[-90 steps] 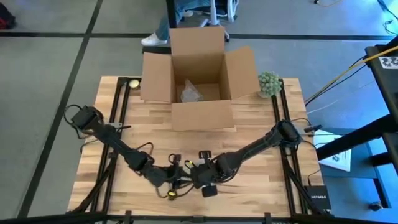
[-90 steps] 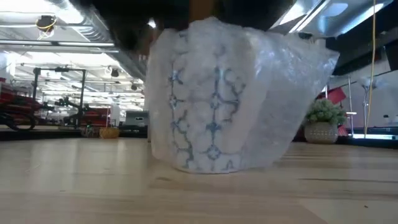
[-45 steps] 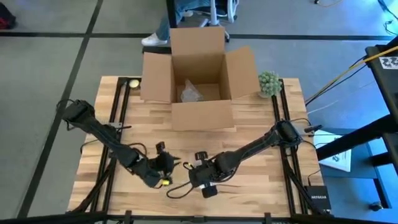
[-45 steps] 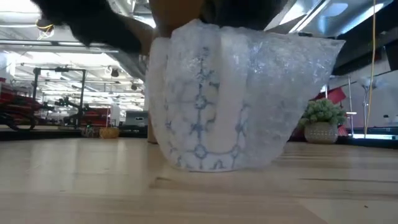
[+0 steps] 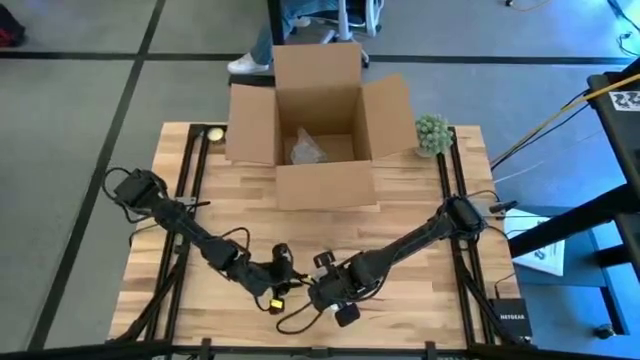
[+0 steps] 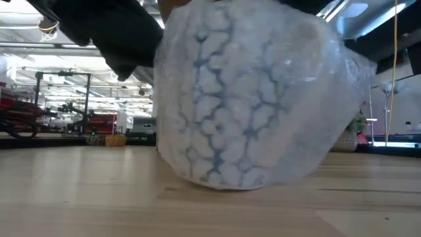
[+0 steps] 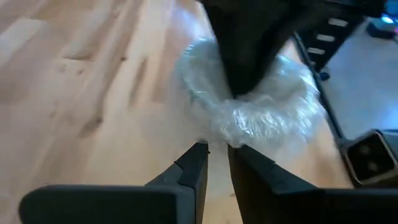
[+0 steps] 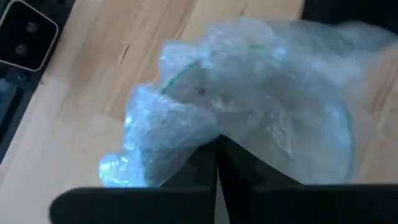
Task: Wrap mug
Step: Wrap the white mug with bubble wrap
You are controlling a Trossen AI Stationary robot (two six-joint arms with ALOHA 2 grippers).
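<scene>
Surface: wooden table (image 5: pixel 400 205), open cardboard box (image 5: pixel 318 125) at its far edge
Mug (image 6: pixel 247 99): bubble-wrapped, near edge; blue pattern visible only in low view
Left gripper (image 7: pixel 217 152): fingers narrow, tips at the wrap
Right gripper (image 8: pixel 217 142): pinching bubble wrap (image 8: pixel 249 93)

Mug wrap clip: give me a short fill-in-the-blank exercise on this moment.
1. The mug is covered in bubble ____.
2. The cardboard box stands with its flaps ____.
3. The right gripper is shut on the ____.
4. The small potted plant stands beside the ____.

Missing words: wrap; open; bubble wrap; cardboard box
</scene>
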